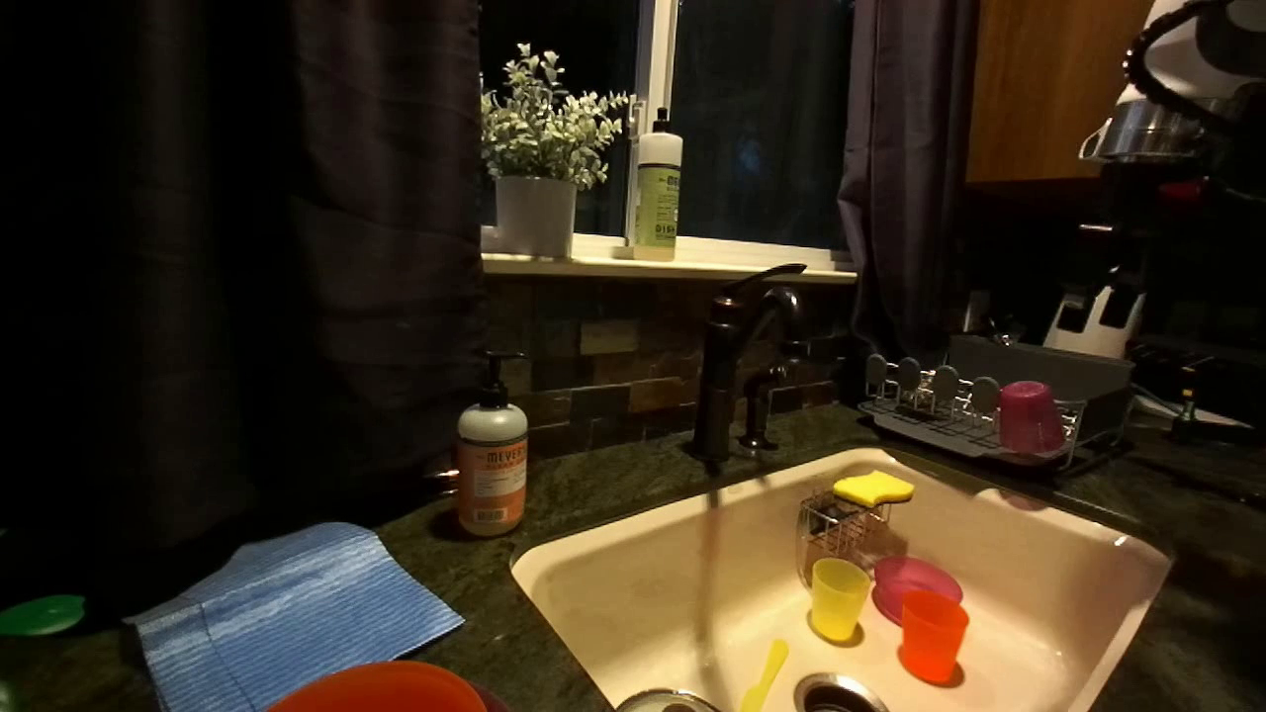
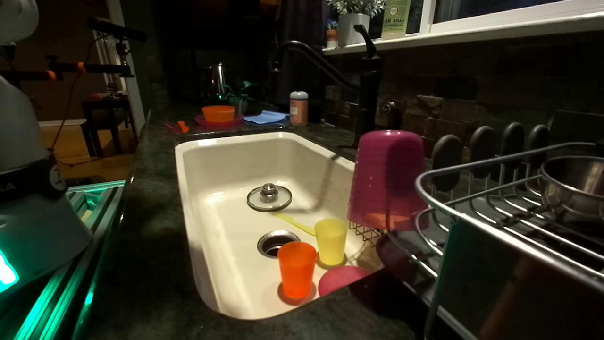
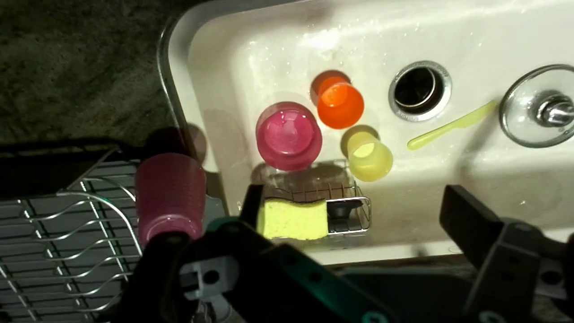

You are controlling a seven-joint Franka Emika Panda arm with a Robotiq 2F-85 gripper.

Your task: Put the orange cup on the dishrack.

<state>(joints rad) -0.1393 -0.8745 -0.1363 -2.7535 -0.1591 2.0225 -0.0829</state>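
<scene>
The orange cup [image 1: 933, 638] stands upright on the sink floor; it also shows in an exterior view [image 2: 297, 271] and the wrist view [image 3: 341, 105]. The dishrack [image 1: 930, 430] sits on the counter beside the sink; its wire rim shows in an exterior view [image 2: 519, 245] and its wires at the lower left of the wrist view [image 3: 49, 233]. My gripper [image 3: 354, 206] is open and empty, its fingers wide apart in the wrist view. The orange cup lies outside the jaws, toward the top of that view. I cannot make the gripper out in either exterior view.
An upside-down pink cup [image 2: 389, 179] and a steel pot [image 2: 575, 189] are on the rack. The cream sink [image 2: 188, 222] holds a yellow cup [image 3: 370, 159], pink dish [image 3: 289, 134], yellow knife [image 3: 453, 125], glass lid [image 3: 533, 105] and sponge [image 3: 296, 220] on a wire caddy. A faucet [image 1: 722, 376] stands behind.
</scene>
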